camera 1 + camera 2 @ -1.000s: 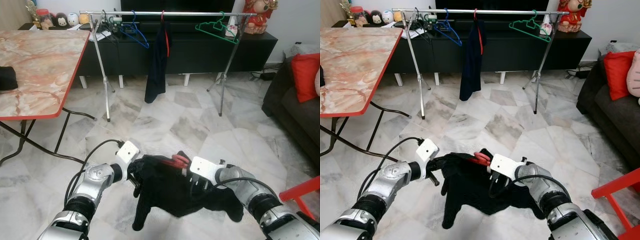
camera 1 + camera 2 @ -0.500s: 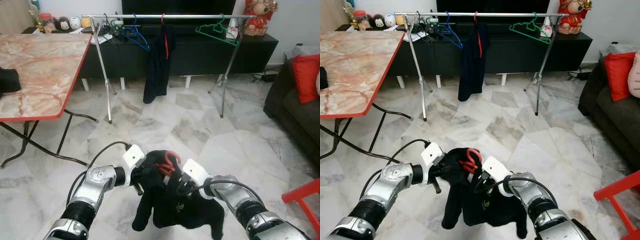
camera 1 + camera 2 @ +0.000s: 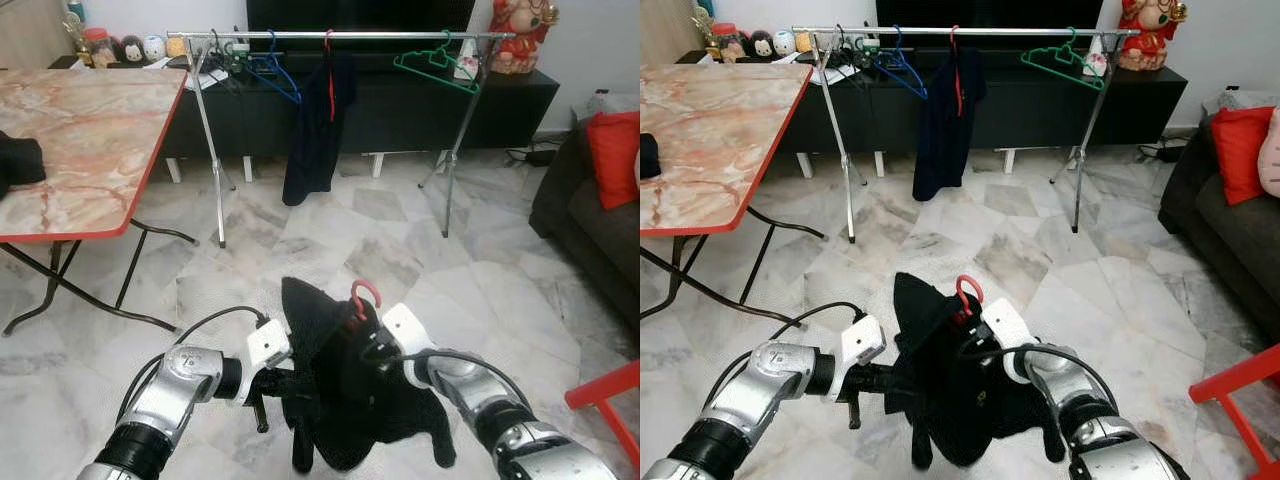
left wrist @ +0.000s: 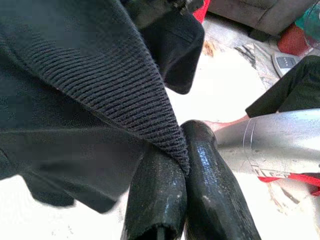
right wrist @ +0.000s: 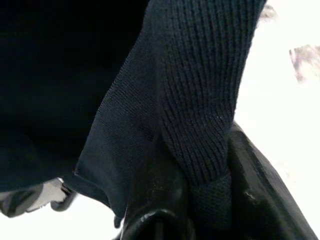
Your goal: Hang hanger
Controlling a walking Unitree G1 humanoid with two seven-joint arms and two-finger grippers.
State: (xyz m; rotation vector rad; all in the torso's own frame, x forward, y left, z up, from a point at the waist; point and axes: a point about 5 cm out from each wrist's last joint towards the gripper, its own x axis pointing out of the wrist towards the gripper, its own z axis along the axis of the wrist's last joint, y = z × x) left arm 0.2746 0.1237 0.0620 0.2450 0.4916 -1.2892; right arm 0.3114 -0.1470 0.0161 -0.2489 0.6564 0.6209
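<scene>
Right wrist: claw (image 5: 200, 220) gripping sweater (image 5: 200, 100)

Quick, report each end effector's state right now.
Left end effector: shut on the black sweater.
Right end effector: shut on the black sweater, which hangs on a red hanger.

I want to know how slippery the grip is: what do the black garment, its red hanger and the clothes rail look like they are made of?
Black garment: knitted fabric, matte, with ribbed rows plain in both wrist views; likely wool or acrylic.
Red hanger: only its smooth, glossy hook shows; probably plastic or coated wire.
Clothes rail: thin, shiny silver tube, apparently bare metal.
The left gripper and right gripper both pinch the knit.
</scene>
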